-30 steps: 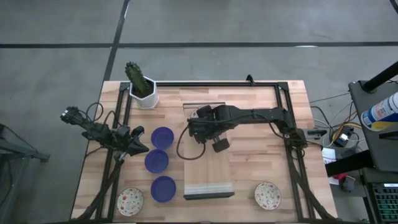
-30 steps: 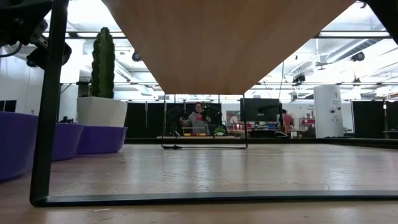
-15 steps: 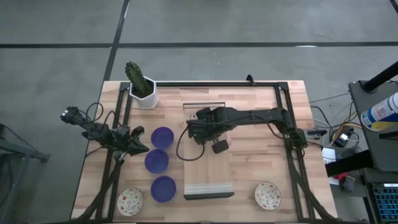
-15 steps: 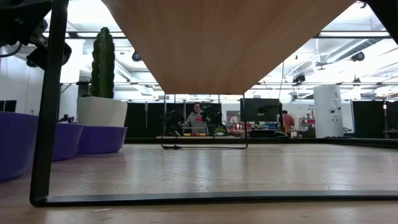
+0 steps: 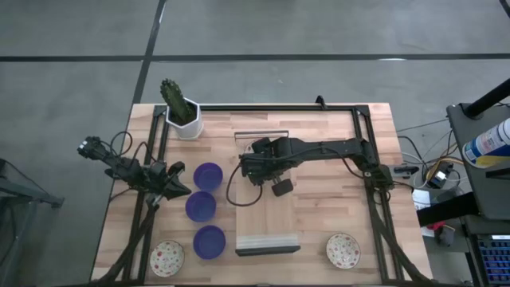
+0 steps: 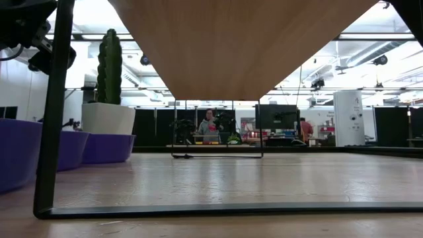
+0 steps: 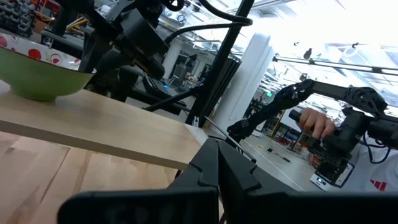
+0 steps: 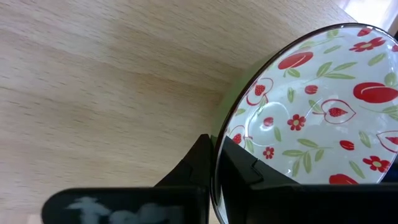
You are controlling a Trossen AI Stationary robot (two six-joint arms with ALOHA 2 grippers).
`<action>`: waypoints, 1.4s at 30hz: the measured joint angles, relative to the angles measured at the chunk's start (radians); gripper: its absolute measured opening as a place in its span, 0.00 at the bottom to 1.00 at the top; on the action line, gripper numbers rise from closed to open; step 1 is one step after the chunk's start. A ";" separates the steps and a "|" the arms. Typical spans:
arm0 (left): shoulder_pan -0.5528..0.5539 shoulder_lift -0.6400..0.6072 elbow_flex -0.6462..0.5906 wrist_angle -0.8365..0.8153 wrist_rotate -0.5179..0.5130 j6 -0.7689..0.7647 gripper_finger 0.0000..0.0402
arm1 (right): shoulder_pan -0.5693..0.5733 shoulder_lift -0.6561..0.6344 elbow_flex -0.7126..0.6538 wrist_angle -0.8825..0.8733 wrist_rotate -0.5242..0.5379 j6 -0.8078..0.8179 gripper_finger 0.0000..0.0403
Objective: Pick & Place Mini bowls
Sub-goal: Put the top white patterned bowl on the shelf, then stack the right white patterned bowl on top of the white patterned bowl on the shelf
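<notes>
My right gripper (image 5: 245, 167) reaches over the raised wooden board (image 5: 267, 219) at mid-table and is shut on a patterned mini bowl (image 8: 311, 118), cream inside with red fruit and flowers, green outside (image 7: 34, 71). In the high view the gripper hides that bowl. Three blue mini bowls (image 5: 208, 176) (image 5: 201, 206) (image 5: 209, 241) stand in a column left of the board. Two more patterned bowls (image 5: 166, 258) (image 5: 343, 250) sit near the table's near edge. My left gripper (image 5: 182, 186) hovers shut just left of the blue bowls, touching nothing. My right gripper pinches the patterned bowl's rim (image 8: 215, 146), one finger (image 8: 199, 165) outside the wall and one (image 8: 242, 171) inside. The fingers come slanting down from the table's right. The bowl's base (image 7: 37, 94) sits on the wooden board, roughly upright.
A white pot with a green cactus (image 5: 182, 110) stands at the far left corner. A black metal frame (image 5: 263, 107) borders the table. The board's underside (image 6: 238, 46) spans the low view, with blue bowls (image 6: 66, 149) at its left. People (image 7: 317, 121) are in the room behind.
</notes>
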 joint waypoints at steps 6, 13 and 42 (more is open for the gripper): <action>0.000 0.000 0.000 0.000 0.000 0.000 0.00 | 0.000 0.000 -0.001 0.001 -0.003 0.025 0.10; 0.000 0.000 0.000 -0.003 0.000 0.000 0.00 | 0.000 -0.003 -0.002 0.004 0.021 0.039 0.24; 0.000 0.000 0.000 0.000 0.000 -0.025 0.00 | 0.129 -0.186 0.072 -0.090 0.053 0.292 0.33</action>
